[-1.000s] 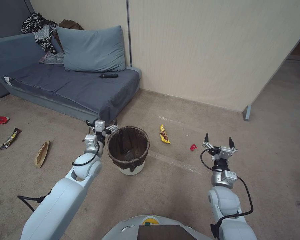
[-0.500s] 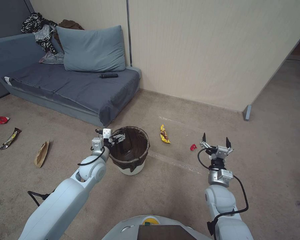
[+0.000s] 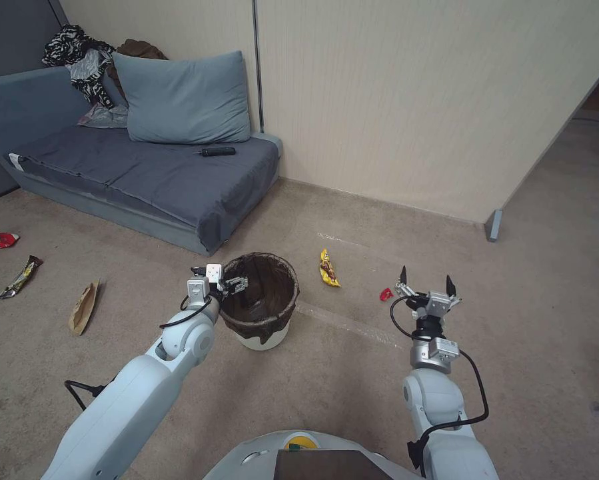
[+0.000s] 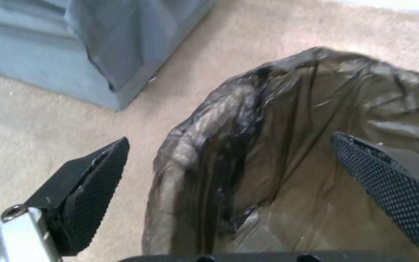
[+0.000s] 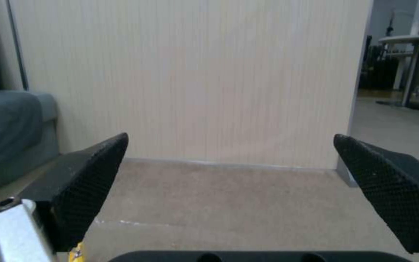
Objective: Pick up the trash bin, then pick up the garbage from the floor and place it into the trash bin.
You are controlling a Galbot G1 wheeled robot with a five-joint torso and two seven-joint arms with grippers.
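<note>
Your left gripper has its jaws spread wide, straddling the near-left rim of the trash bin on the floor. Your right gripper hovers with jaws apart, beside a red scrap. Yellow wrapper lies past the bin

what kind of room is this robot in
Probably a living room or lounge corner, perhaps staged: a blue-grey sofa with a pillow against a panelled wall, beige carpet, and a small lined trash bin amid scattered litter.
</note>
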